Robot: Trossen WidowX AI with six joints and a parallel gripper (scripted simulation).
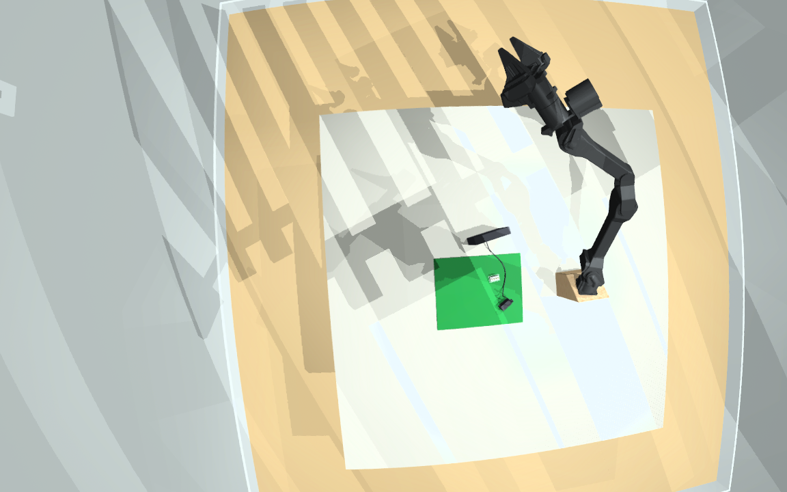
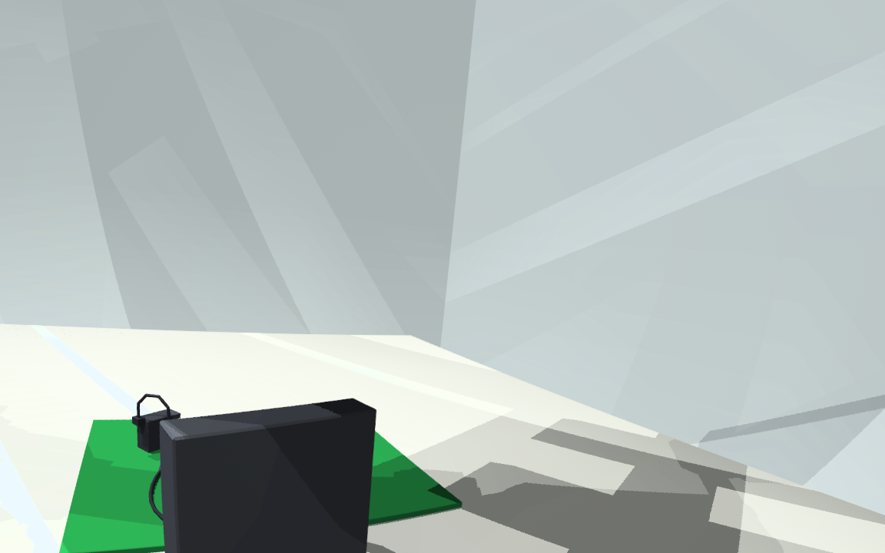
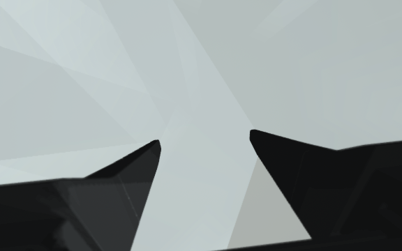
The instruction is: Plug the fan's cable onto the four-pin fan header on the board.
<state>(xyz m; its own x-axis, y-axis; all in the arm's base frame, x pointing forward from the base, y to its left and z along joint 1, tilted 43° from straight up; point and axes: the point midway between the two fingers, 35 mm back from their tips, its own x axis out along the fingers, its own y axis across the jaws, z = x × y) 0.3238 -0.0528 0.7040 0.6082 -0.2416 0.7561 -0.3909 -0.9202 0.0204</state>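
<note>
The green board lies on the white table top. The white fan header stands on the board's upper right part in the top view; nothing sits on it there. The black plug is on the board, below and right of the header in the top view, apart from it. A thin cable runs from the plug to the black fan, which stands on edge beside the board. My gripper is open and empty, far from the plug and board.
The arm's base stands at a wooden block right of the board in the top view. The white table top lies on a tan floor. The fan hides part of the board in the exterior view.
</note>
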